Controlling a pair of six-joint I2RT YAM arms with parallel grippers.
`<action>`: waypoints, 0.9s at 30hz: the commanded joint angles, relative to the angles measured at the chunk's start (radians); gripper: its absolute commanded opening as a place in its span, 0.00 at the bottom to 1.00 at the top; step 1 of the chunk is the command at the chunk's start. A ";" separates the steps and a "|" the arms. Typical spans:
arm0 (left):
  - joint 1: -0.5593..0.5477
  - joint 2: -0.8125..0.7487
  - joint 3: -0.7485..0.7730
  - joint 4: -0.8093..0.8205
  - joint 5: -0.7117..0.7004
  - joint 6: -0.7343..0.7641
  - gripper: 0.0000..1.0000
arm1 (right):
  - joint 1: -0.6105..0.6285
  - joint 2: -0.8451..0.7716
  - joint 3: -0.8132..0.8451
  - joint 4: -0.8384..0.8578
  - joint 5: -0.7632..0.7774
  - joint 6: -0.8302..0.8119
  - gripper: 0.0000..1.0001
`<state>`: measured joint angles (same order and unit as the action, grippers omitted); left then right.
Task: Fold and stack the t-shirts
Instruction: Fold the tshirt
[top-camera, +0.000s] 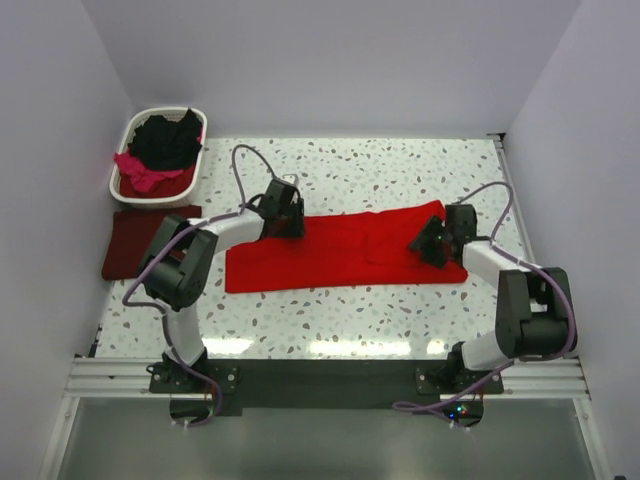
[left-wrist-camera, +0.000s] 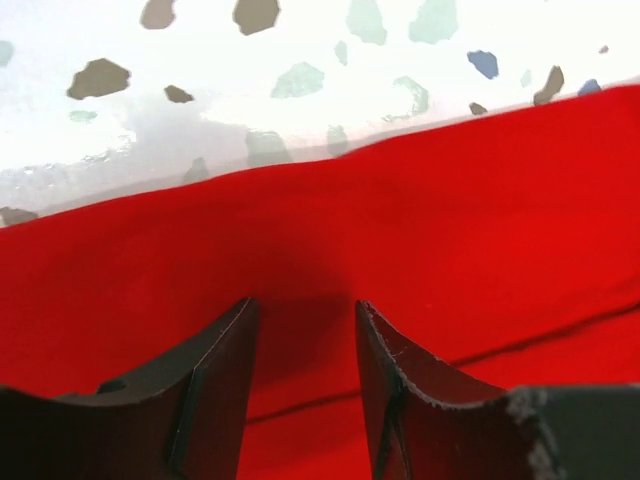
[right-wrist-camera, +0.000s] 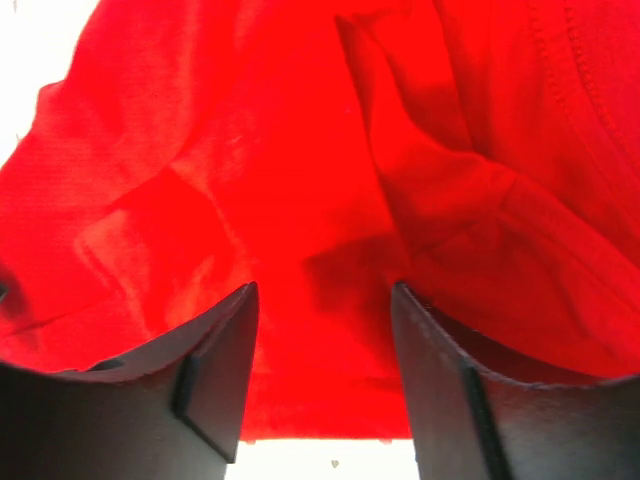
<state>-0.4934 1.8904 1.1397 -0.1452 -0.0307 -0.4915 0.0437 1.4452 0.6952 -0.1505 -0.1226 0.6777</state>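
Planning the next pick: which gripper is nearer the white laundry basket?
Left. The left gripper is over the red shirt's far edge, right of the basket. The right gripper is at the shirt's opposite end.

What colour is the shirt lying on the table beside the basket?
Dark maroon. The shirt shows best in the top external view.

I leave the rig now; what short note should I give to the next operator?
Both open: left end effector over the far edge of the red t-shirt, right end effector over its right end.
Done: red t-shirt folded to a long strip; maroon t-shirt looks folded, near the basket.
Left: finish and stack red; fold black t-shirt and pink t-shirt, both in the basket.
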 joint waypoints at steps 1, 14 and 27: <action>0.022 -0.016 -0.049 -0.086 -0.063 -0.087 0.48 | -0.002 0.079 0.021 0.085 0.032 0.043 0.54; 0.020 -0.445 -0.590 0.004 0.141 -0.393 0.48 | 0.002 0.657 0.631 -0.013 -0.123 -0.105 0.49; -0.158 -0.803 -0.566 -0.146 -0.001 -0.458 0.58 | 0.097 0.637 0.905 -0.067 -0.189 -0.191 0.59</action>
<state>-0.6548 1.1271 0.4629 -0.1795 0.0822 -0.9993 0.1413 2.2101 1.6390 -0.2192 -0.3485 0.5056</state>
